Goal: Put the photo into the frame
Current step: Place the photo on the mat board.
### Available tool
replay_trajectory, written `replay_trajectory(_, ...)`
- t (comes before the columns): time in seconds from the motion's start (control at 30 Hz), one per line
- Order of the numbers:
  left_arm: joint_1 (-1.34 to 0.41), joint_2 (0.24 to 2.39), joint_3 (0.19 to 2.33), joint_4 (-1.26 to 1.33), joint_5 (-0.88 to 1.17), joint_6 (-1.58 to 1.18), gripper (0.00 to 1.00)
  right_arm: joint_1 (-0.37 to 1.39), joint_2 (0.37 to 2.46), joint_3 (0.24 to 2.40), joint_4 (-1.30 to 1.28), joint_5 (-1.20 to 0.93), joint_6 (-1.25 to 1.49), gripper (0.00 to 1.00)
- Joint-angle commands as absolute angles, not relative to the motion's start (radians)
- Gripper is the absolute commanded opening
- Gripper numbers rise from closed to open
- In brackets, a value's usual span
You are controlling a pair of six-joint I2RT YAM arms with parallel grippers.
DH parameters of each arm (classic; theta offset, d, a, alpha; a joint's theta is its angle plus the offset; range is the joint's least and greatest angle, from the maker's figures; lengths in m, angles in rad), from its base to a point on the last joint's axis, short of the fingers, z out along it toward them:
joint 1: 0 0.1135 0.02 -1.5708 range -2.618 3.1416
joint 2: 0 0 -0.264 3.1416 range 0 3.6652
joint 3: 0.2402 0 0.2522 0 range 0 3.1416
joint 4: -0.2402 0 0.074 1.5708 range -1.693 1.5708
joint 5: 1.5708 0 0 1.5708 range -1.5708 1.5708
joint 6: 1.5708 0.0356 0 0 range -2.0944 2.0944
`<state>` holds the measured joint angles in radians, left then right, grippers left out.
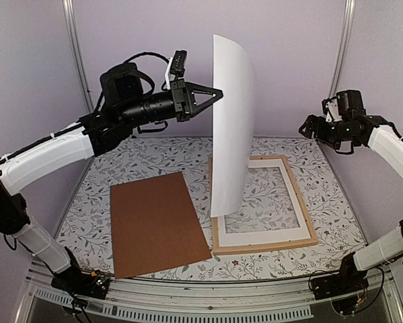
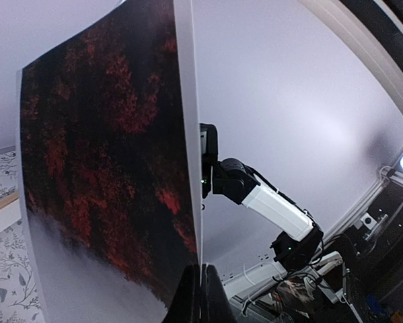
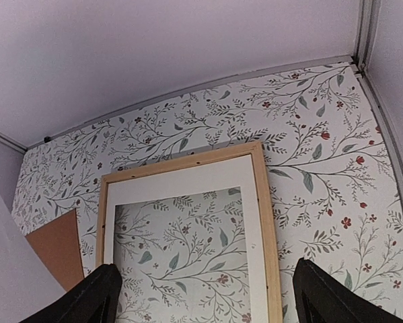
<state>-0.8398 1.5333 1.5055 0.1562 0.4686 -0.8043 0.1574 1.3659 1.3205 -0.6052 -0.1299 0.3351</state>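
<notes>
Top external: our left gripper (image 1: 218, 94) clenched on photo (image 1: 231, 128) edge; sheet upright, bowed, bottom edge at frame (image 1: 265, 247) 9 o'clock side. Right gripper (image 3: 206, 269) released, 3 o'clock. Risk we see: thin pinch slips, sheet flops skewed across frame.

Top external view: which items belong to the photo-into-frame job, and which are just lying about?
Job:
- photo, held upright by the left gripper
- wooden frame, lying flat

Lying about:
- brown backing board, left of the frame
- white mat, sitting inside the frame
</notes>
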Motion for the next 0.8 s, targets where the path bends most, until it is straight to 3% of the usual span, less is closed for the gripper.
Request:
replay_trajectory(0.0, -0.833, 1.527, 1.455, 0.366, 0.545, -0.908, 0.00, 0.113, 1.330, 1.319, -0.655, -0.059, 0.298, 0.93)
replay_trajectory(0.13, -0.768, 1.528, 1.318, 0.431, 0.478, -1.017, 0.00, 0.091, 1.311, 1.318, -0.667, -0.007, 0.292, 0.93)
replay_trajectory(0.33, -0.699, 1.719, 1.122, 0.676, 0.485, -1.273, 0.00, 0.090, 1.326, 1.311, -0.669, -0.024, 0.285, 0.93)
replay_trajectory(0.5, -0.692, 1.931, 1.138, 0.779, 0.510, -1.357, 0.00, 0.090, 1.339, 1.294, -0.665, -0.040, 0.287, 0.93)
replay_trajectory(0.77, -0.692, 2.058, 1.234, 0.617, 0.519, -1.254, 0.00, 0.090, 1.349, 1.246, -0.652, -0.050, 0.288, 0.93)
